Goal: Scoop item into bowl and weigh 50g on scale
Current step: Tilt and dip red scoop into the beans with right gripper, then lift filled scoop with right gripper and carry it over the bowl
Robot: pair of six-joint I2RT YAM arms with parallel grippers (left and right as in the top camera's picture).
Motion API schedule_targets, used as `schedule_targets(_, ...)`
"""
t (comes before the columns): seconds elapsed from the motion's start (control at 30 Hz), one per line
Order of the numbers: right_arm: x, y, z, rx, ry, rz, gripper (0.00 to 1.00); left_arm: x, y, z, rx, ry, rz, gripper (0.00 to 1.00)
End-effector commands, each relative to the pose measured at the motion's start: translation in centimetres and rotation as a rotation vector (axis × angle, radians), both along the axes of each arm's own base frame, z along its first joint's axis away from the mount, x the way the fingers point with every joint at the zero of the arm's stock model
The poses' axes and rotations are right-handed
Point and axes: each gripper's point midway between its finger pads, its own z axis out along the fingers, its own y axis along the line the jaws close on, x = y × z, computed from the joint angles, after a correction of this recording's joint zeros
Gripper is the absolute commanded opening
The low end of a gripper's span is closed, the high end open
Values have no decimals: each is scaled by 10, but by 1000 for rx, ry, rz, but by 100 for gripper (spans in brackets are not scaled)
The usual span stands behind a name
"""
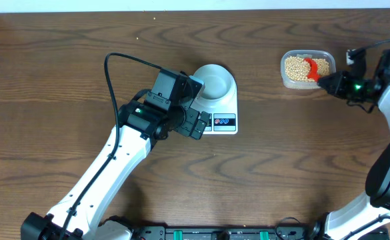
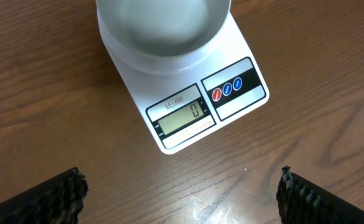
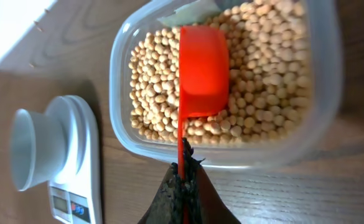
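Observation:
The pale bowl [image 1: 215, 81] stands empty on the white scale [image 1: 224, 113]; in the left wrist view the bowl [image 2: 163, 28] sits above the scale [image 2: 188, 93], whose display reads 0. My left gripper [image 1: 196, 125] is open at the scale's left front edge, its fingers [image 2: 182, 193] wide apart over bare wood. The tan beans [image 1: 295, 69] fill a clear tub [image 1: 306, 85] at the back right. My right gripper [image 1: 330, 83] is shut on the handle of an orange scoop [image 3: 201, 68], whose cup lies in the beans [image 3: 262, 74].
The clear tub's rim [image 3: 231, 155] lies just ahead of my right fingers [image 3: 185, 180]. The scale and bowl [image 3: 35, 149] show at the left of the right wrist view. The table's back edge meets a white wall. A black cable loops over my left arm.

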Motion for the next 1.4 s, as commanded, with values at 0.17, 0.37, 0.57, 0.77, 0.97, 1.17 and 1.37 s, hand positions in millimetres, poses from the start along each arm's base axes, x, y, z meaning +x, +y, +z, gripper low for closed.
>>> schedule_targets(0.17, -2, -8, 14, 140, -31, -16, 1, 0, 0, -3, 0, 10, -6, 100)
schedule_targets(0.37, -3, -9, 18, 164, -43, -13, 1, 0, 0, -3, 0, 10, -6, 100)
schedule_targets(0.57, -5, -18, 26, 209, -70, -23, 1, 0, 0, -3, 0, 10, -6, 100)
schedule_targets(0.77, -8, -27, 33, 254, -96, -33, 1, 0, 0, -3, 0, 10, -6, 100)
schedule_targets(0.97, -12, -35, 42, 304, -126, -38, 1, 0, 0, -3, 0, 10, -6, 100)
schedule_targets(1.17, -15, -38, 61, 418, -166, -33, 1, 0, 0, -3, 0, 10, -6, 100)
schedule_targets(1.37, -18, -32, 82, 551, -192, 0, 1, 0, 0, -3, 0, 10, -6, 99)
